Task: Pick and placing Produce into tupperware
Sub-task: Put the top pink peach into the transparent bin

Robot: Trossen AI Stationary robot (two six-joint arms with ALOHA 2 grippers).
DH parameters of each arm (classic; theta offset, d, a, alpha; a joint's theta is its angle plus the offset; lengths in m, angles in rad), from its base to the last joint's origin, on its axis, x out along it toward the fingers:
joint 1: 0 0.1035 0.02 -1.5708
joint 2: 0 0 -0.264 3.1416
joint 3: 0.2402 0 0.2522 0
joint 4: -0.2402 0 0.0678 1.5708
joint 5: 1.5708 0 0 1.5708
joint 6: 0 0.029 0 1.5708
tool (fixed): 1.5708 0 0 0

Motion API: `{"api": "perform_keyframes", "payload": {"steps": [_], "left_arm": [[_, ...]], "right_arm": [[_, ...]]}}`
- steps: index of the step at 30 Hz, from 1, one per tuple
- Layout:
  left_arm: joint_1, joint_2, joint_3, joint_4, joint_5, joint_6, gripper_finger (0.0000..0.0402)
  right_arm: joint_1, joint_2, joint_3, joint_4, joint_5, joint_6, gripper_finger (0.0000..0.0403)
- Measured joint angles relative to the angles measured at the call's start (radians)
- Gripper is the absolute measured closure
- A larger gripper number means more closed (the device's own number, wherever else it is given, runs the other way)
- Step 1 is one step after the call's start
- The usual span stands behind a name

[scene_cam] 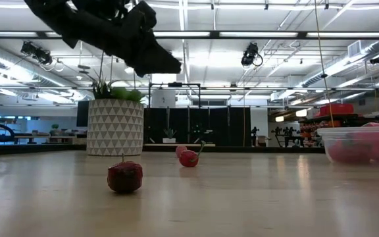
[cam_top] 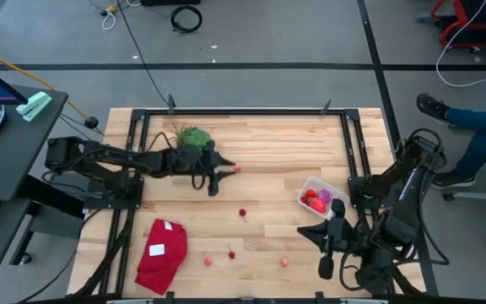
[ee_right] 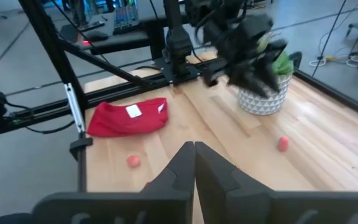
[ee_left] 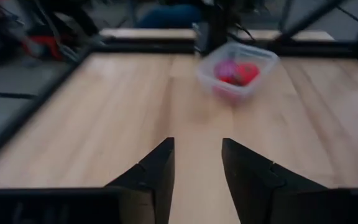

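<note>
Hovering above surface, left tool released, nothing between fingers. Right tool clenched, parked near tupperware, which holds several produce pieces. Other berries scattered mid-surface.

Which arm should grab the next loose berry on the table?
Probably the left. Its open, empty tool hangs over mid-table, near the berry. The right tool is shut beside the tupperware, farther from that berry.
</note>
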Motion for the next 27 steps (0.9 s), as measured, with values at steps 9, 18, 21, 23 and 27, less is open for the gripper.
{"api": "perform_keyframes", "payload": {"steps": [9,18,21,23,27], "left_arm": [[-0.102,0.212,0.001,0.082,-0.245,0.038,0.0282],[-0.024,0.365,0.001,0.204,-0.252,0.005,0.0260],[0.007,0.395,0.002,0.207,-0.249,-0.042,0.0241],[0.019,0.410,0.002,0.207,-0.244,-0.043,0.0229],[0.026,0.410,0.002,0.208,-0.241,-0.060,0.0211]], "right_arm": [[-0.014,0.000,0.000,0.000,-0.013,0.001,0.0385],[-0.014,0.000,0.000,0.003,-0.016,0.003,0.0385],[-0.014,0.000,0.000,0.004,-0.016,0.003,0.0385],[-0.014,0.000,0.000,0.004,-0.016,0.003,0.0385],[-0.014,0.000,0.000,0.004,-0.018,0.003,0.0385]]}}
